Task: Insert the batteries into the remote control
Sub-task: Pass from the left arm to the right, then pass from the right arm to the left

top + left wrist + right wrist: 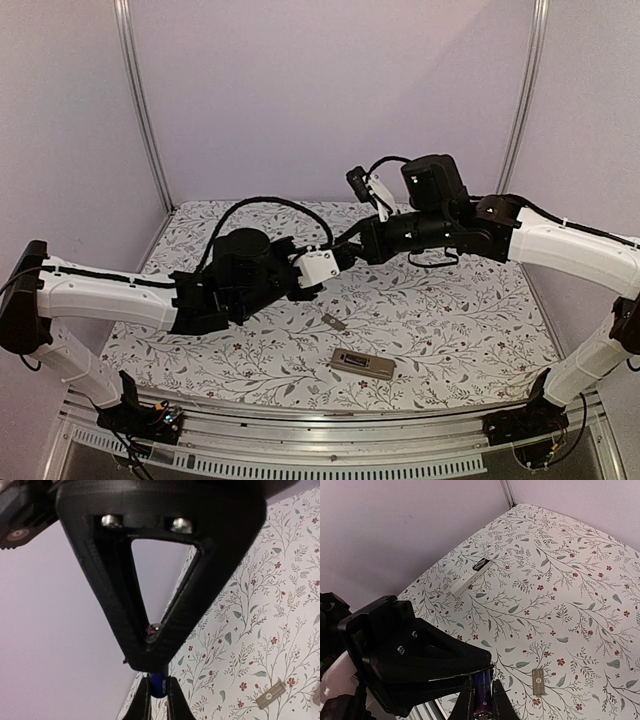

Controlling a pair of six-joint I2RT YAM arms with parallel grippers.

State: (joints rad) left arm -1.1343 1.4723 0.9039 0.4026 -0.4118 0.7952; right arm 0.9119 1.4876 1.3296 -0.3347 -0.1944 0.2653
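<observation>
One battery [482, 692], a slim dark blue cylinder, hangs in mid-air between both grippers. My right gripper [482, 700] is shut on it, a finger pressed to each side. My left gripper [159, 700] is opening around the same battery [160, 684], at its other end. The two grippers meet tip to tip above the table's middle, left gripper [336, 263] and right gripper [350, 251]. The remote control [363, 364] lies flat near the front edge, back up, its compartment open. Other batteries are out of view.
A small grey battery cover [334, 321] lies on the floral cloth between the grippers and the remote; the cover [538, 681] also shows under the right wrist. A white bar with a black end [467, 580] lies farther off. Purple walls enclose the table.
</observation>
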